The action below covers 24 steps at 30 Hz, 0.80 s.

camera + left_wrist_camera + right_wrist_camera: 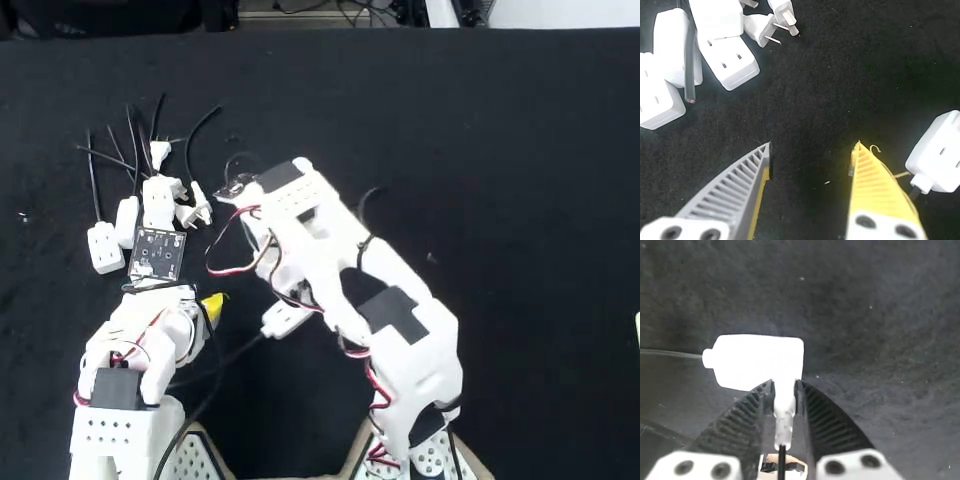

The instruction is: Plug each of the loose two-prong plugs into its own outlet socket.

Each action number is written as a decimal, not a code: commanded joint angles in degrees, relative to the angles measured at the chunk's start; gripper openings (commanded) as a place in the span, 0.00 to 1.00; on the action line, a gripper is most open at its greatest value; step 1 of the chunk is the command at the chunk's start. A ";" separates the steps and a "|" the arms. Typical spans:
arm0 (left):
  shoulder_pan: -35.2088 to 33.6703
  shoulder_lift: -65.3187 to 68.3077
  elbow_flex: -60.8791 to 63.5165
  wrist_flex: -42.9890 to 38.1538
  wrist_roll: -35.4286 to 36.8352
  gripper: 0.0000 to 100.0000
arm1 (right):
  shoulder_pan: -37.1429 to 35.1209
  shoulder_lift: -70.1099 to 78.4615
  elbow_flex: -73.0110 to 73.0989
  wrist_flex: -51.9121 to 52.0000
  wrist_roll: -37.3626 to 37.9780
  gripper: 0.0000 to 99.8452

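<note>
White plug [784,415] sits clamped in the right claw [784,385], its nose against a socket [757,362]; whether it is fully home, I cannot tell. Left claw [812,147] hangs spread apart over bare table [850,75]. Nearby, other sockets [727,60] and several loose plugs [760,29] wait, a black cord [688,60] draped across them.

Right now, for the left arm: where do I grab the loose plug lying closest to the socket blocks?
Grip the plug by its white body, coming from above with the open left gripper closing across its sides. It lies flat with its prongs sticking out free, so keep off them.
</note>
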<state>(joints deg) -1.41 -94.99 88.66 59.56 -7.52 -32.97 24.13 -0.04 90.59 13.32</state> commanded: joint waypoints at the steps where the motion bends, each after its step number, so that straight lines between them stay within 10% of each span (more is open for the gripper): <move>1: -0.48 -0.62 -1.10 0.09 -0.62 0.26 | -1.93 -0.48 0.13 -2.20 0.70 0.01; 14: -1.01 -0.62 -1.27 0.09 -0.62 0.26 | -2.37 -22.11 10.59 -9.76 12.75 0.22; 24: -20.35 -0.62 -6.73 -0.44 9.93 0.26 | -4.22 -38.29 26.59 -12.22 40.79 0.31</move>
<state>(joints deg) -13.45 -94.99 87.43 59.56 -4.26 -35.16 -10.95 25.19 79.34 48.57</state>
